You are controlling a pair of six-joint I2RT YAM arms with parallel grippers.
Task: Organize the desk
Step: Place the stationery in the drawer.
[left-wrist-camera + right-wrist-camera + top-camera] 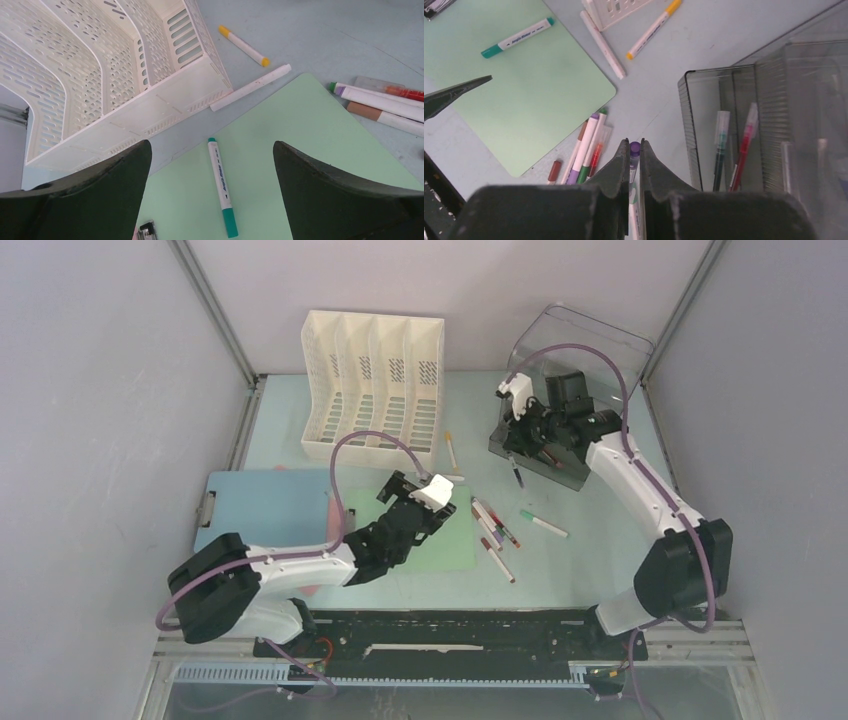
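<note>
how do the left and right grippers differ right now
The left gripper has its jaws wide open and empty; the right gripper has its jaws shut on a purple marker. The left gripper hovers over a teal marker lying on the green board; the right gripper is beside the smoky bin. Both are black, with two jaws each.

On the desk (600,550), a rack (372,380) stands left of a bin (590,340), markers (493,528) before both.

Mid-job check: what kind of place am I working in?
Likely an enclosed robot test cell staged as an office workspace: plain grey panel walls, a white file rack, loose markers on the pale green desk.
</note>
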